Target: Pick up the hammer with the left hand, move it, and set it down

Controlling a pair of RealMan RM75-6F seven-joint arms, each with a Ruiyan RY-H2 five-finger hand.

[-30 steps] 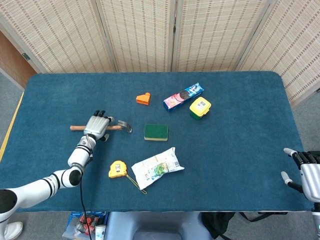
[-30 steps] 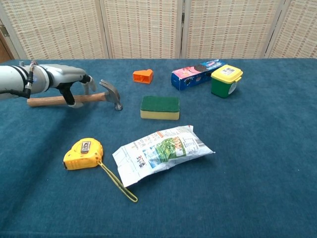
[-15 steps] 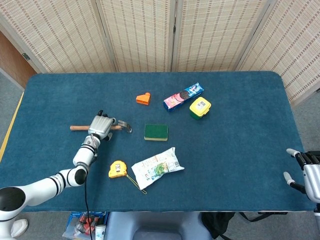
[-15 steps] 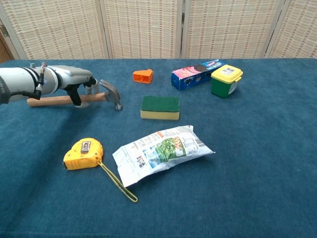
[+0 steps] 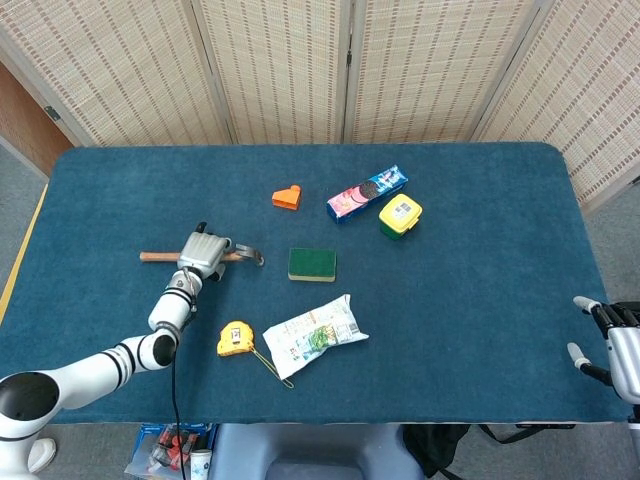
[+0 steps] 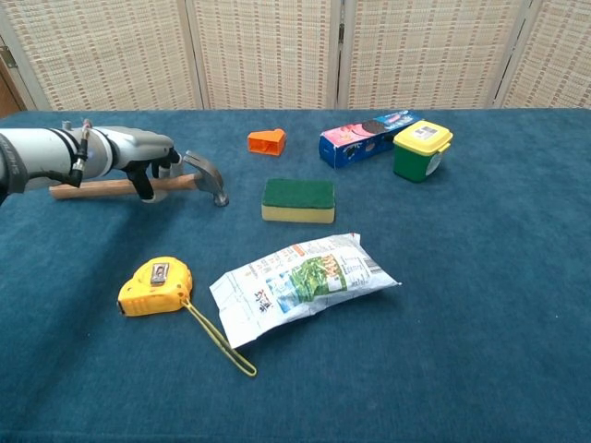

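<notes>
Blue table (image 5: pixel 480 200): left robot hand (image 6: pixel 138 157) grips hammer (image 6: pixel 199 175); labels unreadable.

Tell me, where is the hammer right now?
The hammer lies on the table's left side, under the left robot hand, left of the green sponge.

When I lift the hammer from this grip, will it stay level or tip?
The left hand wraps the wooden handle close to the hammer head, so it will probably stay near level. The metal head is likely heavy, so it may still dip slightly. It looks rigid, not floppy.
</notes>
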